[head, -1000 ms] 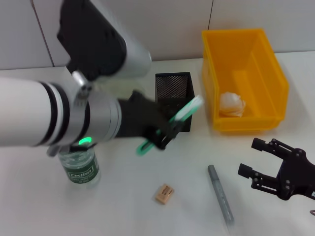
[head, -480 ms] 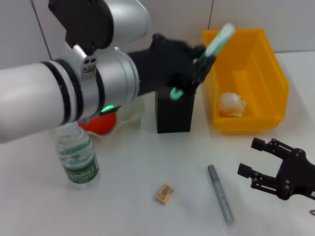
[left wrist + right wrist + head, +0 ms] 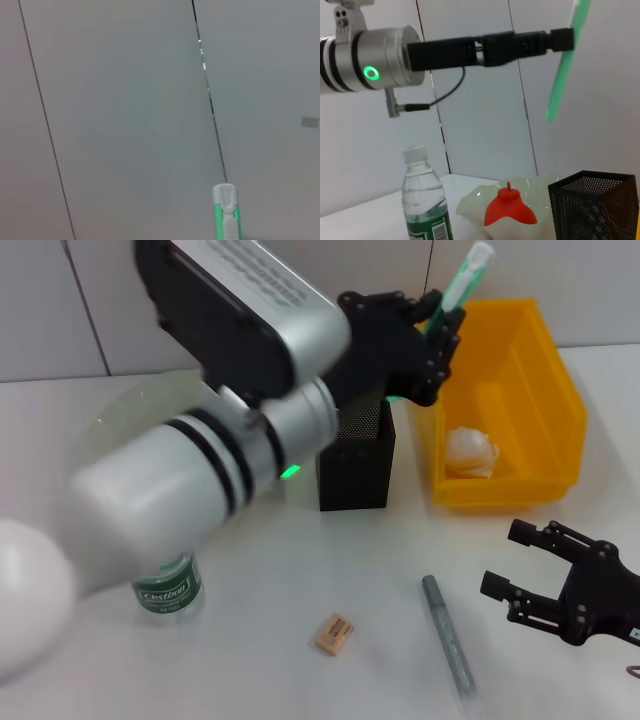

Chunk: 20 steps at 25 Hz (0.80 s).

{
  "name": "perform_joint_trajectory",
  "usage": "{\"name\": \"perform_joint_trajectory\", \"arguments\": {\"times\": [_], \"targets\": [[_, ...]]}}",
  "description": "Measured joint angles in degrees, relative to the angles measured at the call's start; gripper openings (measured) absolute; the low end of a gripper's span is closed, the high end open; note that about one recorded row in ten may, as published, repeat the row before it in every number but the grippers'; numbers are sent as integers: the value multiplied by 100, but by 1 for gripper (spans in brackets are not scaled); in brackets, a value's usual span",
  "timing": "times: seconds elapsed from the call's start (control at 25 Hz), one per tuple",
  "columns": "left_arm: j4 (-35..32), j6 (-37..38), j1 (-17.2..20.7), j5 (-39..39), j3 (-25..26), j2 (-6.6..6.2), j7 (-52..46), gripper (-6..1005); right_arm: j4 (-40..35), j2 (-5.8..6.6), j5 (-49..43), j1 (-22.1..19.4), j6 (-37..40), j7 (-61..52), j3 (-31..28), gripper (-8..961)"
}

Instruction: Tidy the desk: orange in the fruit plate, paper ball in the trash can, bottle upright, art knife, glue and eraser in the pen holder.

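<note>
From the head view, the left gripper [image 3: 432,325] is clamped on the green art knife [image 3: 462,282], raised above the black mesh pen holder [image 3: 355,455] near the table's far edge, beside the yellow trash can [image 3: 545,390] holding the paper ball [image 3: 470,452]. The right gripper [image 3: 545,575] rests spread open and empty near the right front corner; eraser [image 3: 334,633], glue stick [image 3: 448,634] and upright bottle [image 3: 166,590] sit along the front. The left wrist view shows only the knife's tip [image 3: 226,212]. The right wrist view shows the orange [image 3: 510,210] in the fruit plate [image 3: 470,207].

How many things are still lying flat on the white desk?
2: the eraser near the front, and the grey pen-like stick beside it. The big arm may hide more.
</note>
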State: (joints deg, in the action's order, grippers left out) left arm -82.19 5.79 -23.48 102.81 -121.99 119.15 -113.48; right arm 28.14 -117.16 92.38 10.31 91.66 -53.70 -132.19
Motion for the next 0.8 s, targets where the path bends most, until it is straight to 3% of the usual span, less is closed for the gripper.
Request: {"name": "perform_joint_trajectory", "arguments": {"times": [0.12,0.2,0.28,0.48,0.8], "targets": [[206,-541,-150,-11,-276,1,35,242,-2,0,0,10,0,0,0,809],[707,-1336,-529,-9,-675,3,-25,244,-2,0,-3,17,1,0,0,809],[928,-1543,-683,-9,-774,3,-54,247,-5,0,-3,16,1,0,0,809],[1448,-1828,-985,-12,-890,4,-298,254,-18,-6,-4,14,1,-7,0,809],[1795,-1812,-1139,-7,-851,2,-570,265,-10,-16,-16,37,1,-9,0,810]]}}
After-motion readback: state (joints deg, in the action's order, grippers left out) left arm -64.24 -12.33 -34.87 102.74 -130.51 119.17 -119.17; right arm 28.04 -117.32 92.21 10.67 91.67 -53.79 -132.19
